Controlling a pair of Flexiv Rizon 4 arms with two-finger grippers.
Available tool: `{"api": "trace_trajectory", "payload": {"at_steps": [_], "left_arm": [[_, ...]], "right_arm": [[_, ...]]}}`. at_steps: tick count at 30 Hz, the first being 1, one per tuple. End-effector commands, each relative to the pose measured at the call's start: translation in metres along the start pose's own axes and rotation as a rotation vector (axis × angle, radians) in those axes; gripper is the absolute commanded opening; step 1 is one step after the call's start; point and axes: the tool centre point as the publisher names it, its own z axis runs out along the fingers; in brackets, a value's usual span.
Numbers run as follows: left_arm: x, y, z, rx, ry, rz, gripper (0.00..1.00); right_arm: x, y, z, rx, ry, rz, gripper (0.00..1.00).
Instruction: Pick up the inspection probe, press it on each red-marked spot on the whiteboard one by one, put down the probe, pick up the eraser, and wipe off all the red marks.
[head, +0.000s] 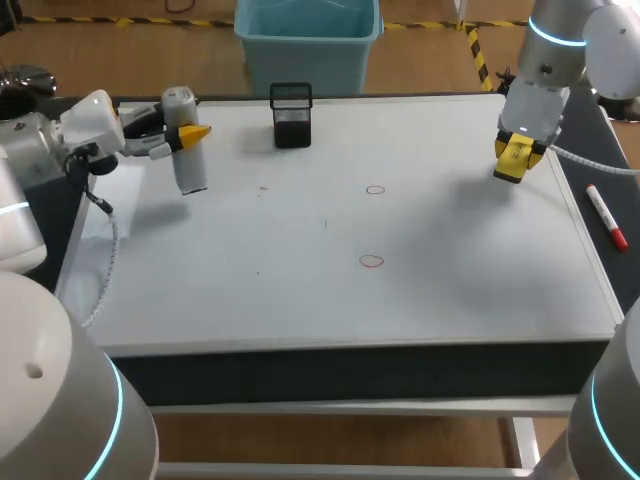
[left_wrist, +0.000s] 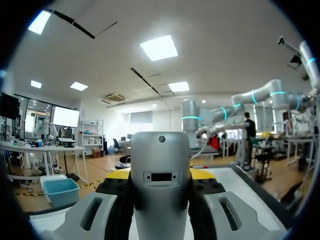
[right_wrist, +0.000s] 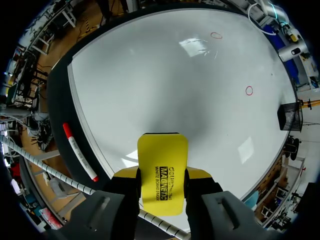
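jaws: the left gripper (head: 188, 133) is clamped from both sides on the grey cylindrical inspection probe (head: 189, 168), which hangs upright above the left rear part of the white rectangular whiteboard (head: 250, 285). the right gripper (head: 519, 152) is closed on the yellow block-shaped eraser (right_wrist: 161, 172), held above the board's right rear part.

marks: two small red-outlined circles, the far mark (head: 375, 189) and the near mark (head: 371, 261), lie near the board's middle, unwiped, well apart from both tools.

other items: a black mesh holder (head: 291, 117) stands at the rear edge; a red-capped marker pen (head: 606, 216) lies on the dark table surface beside the board's right edge.

step: judged from the layout, the work sits at the hand-over between probing and wiping. both tools are in hand and the marks are intact. whether either mark has been pressed cannot be told.

next move: if pressing remains, the probe must travel right and descend tip-first, upright, onto one circle. otherwise the probe is set down clear of the marks and the eraser is lowered flat and swept across both circles.
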Motion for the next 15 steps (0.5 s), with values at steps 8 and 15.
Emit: {"api": "trace_trajectory", "payload": {"at_steps": [8,15], "left_arm": [[0.003,-0.003,0.001,-0.003,-0.059,0.002,0.00],[0.003,-0.003,0.001,-0.003,-0.059,0.002,0.00]], "right_arm": [[-0.065,0.047,-0.006,0.031,-0.011,-0.156,0.00],[-0.121,0.095,-0.013,0.043,-0.050,-0.295,0.00]]}}
